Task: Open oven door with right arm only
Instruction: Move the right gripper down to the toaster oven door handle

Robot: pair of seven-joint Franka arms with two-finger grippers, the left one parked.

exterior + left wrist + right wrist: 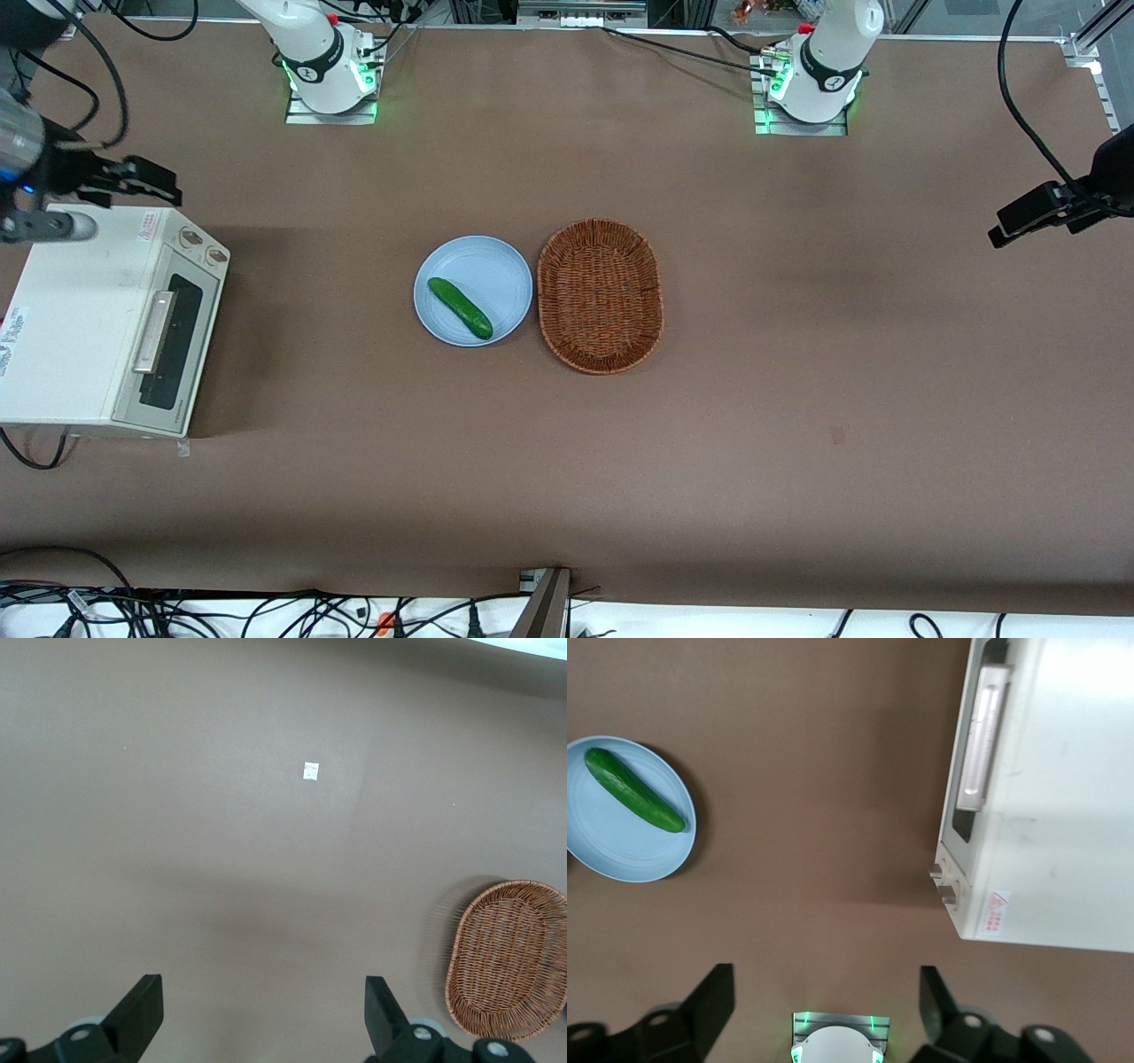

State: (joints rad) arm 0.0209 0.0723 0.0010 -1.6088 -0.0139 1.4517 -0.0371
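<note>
The white oven (80,328) stands toward the working arm's end of the table. Its oven door (173,350) lies flush against the front, with the silver bar handle (153,332) across the dark glass. The right arm's black gripper (155,184) hovers open and holds nothing, above the oven's corner that is farther from the front camera, near the two knobs (202,246). From the right wrist view the gripper (824,990) is high over bare table, beside the oven (1063,815), apart from the door (957,819) and handle (982,744).
A light blue plate (496,266) with a green cucumber (460,307) sits mid-table, in front of the oven door. A wicker basket (600,295) lies beside the plate, toward the parked arm's end. The right arm's base (323,75) stands at the table's back edge.
</note>
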